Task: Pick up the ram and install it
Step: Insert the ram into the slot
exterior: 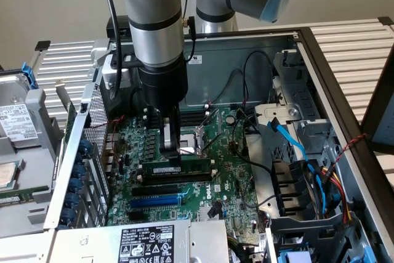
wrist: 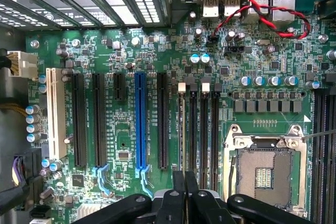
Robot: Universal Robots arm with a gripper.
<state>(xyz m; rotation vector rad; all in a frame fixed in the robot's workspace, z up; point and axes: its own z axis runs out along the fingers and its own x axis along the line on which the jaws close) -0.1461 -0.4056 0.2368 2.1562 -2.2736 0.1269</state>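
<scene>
Ram held edge-on at a motherboard slot inside an open computer case.

In the exterior view, the case [exterior: 320, 60] is seen lying open with the arm [exterior: 154, 23] reaching down into it over the green motherboard [exterior: 228, 170]; the gripper [exterior: 170, 152] is pinched on the ram [exterior: 175, 168], which stands on its long edge, level, over the black slots, with a blue slot [exterior: 157, 201] lying nearer the camera. How far the ram is seated cannot be told. In the wrist view, the board [wrist: 157, 51] is seen from above: the blue slot [wrist: 140, 119] among black ones, the empty CPU socket [wrist: 265, 174], red and black wires [wrist: 262, 9], and the ram [wrist: 181, 129] as a thin edge running away from the closed fingers [wrist: 178, 192].
</scene>
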